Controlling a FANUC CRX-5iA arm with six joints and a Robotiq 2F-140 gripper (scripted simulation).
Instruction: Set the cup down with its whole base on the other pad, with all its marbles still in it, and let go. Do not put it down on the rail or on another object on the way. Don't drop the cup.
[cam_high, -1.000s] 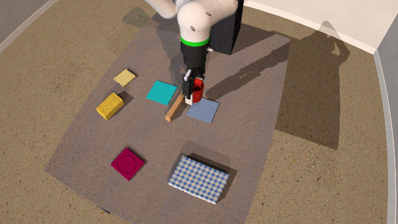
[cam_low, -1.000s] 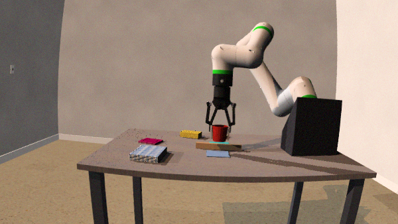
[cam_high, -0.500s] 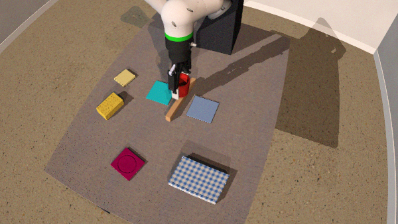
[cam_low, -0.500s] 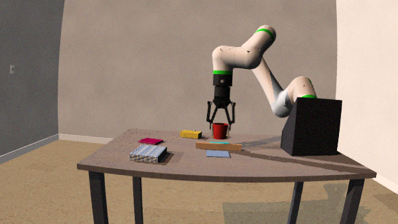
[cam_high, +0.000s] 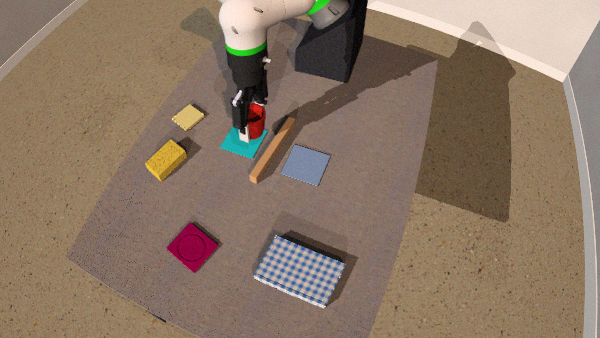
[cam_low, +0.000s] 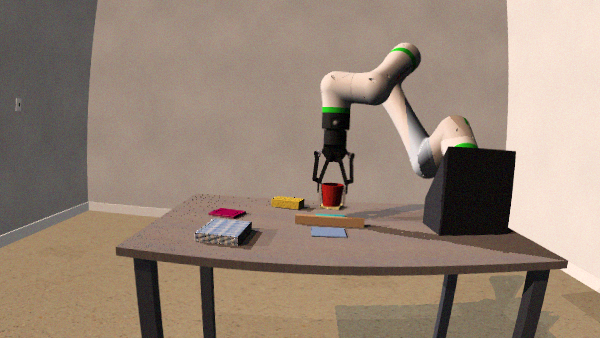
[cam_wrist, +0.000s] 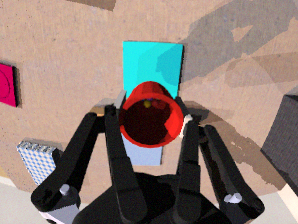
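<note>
Now the hand (cam_high: 248, 120) is closed around the red cup (cam_high: 256, 121), with one black finger (cam_wrist: 117, 156) on each side of it. The cup is upright and sits over the teal pad (cam_high: 243, 142). From the side it looks very low over the pad, but I cannot tell if its base is touching. The view from the wrist looks down into the cup, and a little green and yellow shows deep inside, which may be the marbles, though it is too dark to be sure. The wooden rail (cam_high: 272, 149) lies just beside the teal pad, on the far side from the yellow things. Past the rail lies the light blue pad (cam_high: 305, 164), flat on the counter (cam_high: 380, 165). On the other side of the teal pad there is a thin pale yellow square (cam_high: 188, 117) and a thick yellow sponge block (cam_high: 166, 159). Well away from the teal pad, near the counter's front edge, sit a dark pink tile (cam_high: 192, 247) with a circle on it and a blue checked box (cam_high: 300, 270). The white arm (cam_low: 367, 87) with green bands bends down to the cup from a black base block (cam_low: 472, 192) at the back of the counter.
</note>
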